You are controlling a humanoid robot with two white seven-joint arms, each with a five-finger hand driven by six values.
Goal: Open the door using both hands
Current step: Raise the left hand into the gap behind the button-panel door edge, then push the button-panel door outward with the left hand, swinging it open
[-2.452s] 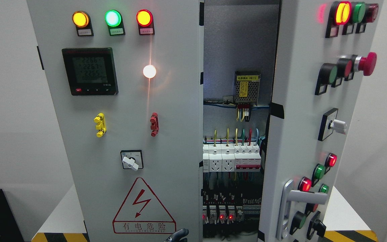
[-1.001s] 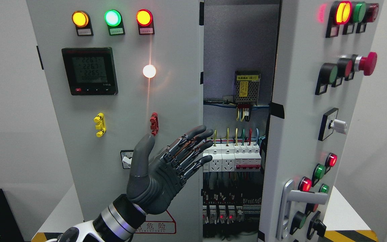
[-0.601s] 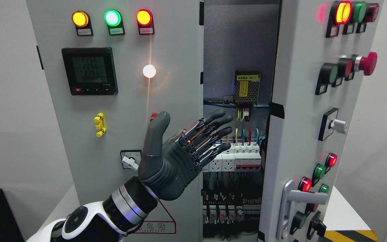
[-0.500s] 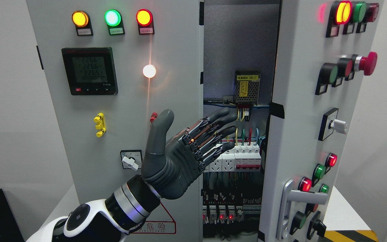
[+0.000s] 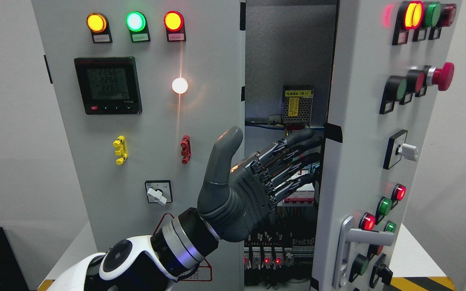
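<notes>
The grey cabinet's right door [image 5: 362,133] stands partly open, its face turned toward me, with a silver lever handle [image 5: 352,242] low on it. The left door [image 5: 156,121] is shut. My left hand [image 5: 257,178] comes in from the lower left with fingers spread and straight, holding nothing. Its fingertips [image 5: 312,139] reach into the gap and are at or just behind the right door's inner edge. The right hand is out of view.
Inside the gap are a power supply [image 5: 297,105], breakers and wiring [image 5: 275,254]. The right door carries buttons and a red emergency stop [image 5: 443,76]. The left door carries lamps [image 5: 136,21], a meter [image 5: 109,85] and a rotary switch [image 5: 158,192].
My left arm rose from the bottom edge and moved up and right. The open hand crossed the left door's front and its fingertips now reach the right door's edge. The doors have not moved.
</notes>
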